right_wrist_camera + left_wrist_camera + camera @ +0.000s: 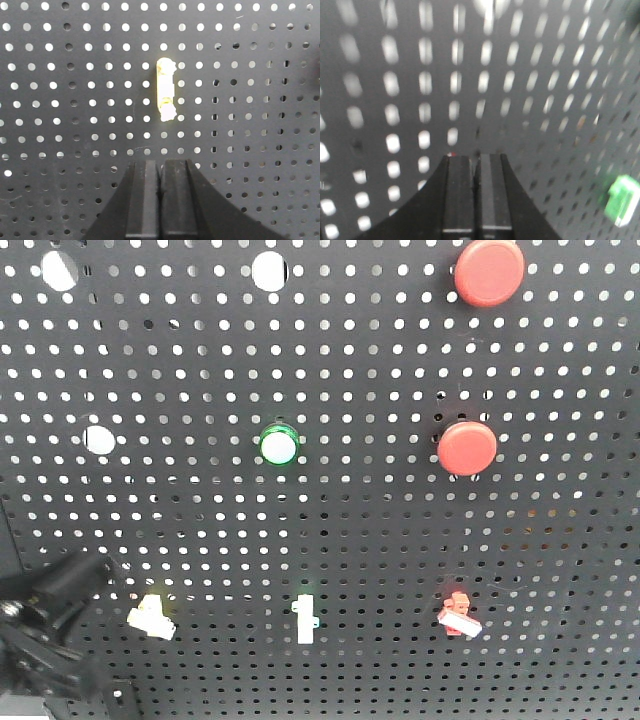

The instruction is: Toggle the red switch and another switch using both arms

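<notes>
Three small toggles are set low on the black perforated board (350,540): the small red switch with a white lever tip (458,614) at 4 o'clock, a white toggle (305,618) at 6, the small pale yellow switch (150,615) at 8. The left gripper (475,159) is pressed closed, empty, a green block (621,200) at its 3 o'clock. The right gripper (160,164) is closed on nothing, a pale upright toggle (165,90) at its 12 o'clock.

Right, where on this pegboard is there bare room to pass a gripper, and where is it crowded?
Bare: the band between the green-ringed button and the bottom toggle row. Crowded: that row, with pale yellow toggle, white toggle, red switch, and a black arm at its left.
</notes>
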Available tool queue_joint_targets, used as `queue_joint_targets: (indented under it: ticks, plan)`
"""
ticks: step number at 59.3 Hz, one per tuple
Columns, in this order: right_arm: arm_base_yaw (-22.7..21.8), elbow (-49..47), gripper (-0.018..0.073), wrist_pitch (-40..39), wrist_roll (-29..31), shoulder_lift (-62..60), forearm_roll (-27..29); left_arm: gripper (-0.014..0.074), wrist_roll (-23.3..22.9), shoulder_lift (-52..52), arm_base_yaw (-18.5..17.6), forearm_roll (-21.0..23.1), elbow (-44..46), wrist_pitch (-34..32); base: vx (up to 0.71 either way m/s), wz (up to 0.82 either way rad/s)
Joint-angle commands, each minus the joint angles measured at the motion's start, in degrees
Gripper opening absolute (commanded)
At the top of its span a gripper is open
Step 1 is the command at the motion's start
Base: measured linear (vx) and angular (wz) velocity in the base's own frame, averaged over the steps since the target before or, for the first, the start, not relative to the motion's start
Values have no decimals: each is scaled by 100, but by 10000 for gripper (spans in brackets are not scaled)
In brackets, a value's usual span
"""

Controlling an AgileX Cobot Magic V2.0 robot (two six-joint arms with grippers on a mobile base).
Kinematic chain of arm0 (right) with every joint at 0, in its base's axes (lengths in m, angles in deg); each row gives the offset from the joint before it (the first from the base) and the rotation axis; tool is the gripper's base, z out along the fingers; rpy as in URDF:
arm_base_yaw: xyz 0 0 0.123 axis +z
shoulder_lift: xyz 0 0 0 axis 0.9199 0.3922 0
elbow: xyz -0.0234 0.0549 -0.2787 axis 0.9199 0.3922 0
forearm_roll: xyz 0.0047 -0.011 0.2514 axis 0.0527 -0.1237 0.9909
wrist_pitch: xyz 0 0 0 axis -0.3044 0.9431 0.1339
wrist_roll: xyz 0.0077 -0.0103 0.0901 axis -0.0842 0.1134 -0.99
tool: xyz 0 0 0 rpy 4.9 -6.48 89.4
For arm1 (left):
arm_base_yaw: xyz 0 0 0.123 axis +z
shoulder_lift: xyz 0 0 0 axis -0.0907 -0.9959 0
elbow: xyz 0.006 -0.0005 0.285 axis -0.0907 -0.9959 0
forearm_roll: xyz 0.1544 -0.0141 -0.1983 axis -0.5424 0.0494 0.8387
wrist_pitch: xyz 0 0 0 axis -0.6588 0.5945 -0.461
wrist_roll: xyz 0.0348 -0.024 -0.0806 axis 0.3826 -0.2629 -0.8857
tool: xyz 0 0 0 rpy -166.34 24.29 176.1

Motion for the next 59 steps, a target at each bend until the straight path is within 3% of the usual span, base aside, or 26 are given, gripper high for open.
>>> queue_joint_targets:
  ticks: [1,29,45,59]
  plan:
    - [5,-192,-6,-508,5,63,-15,2,-72,-8,-44,11,217,-344,0,0]
    - [5,-192,-6,-508,5,63,-15,2,-66,-46,-216,23,236,137,0,0]
    - [5,-192,-6,-508,5,63,-15,2,-66,-183,-211,24,707,302,0,0]
    - [5,-192,-6,-506,5,63,-22,2,-70,-371,-211,24,948,894,0,0]
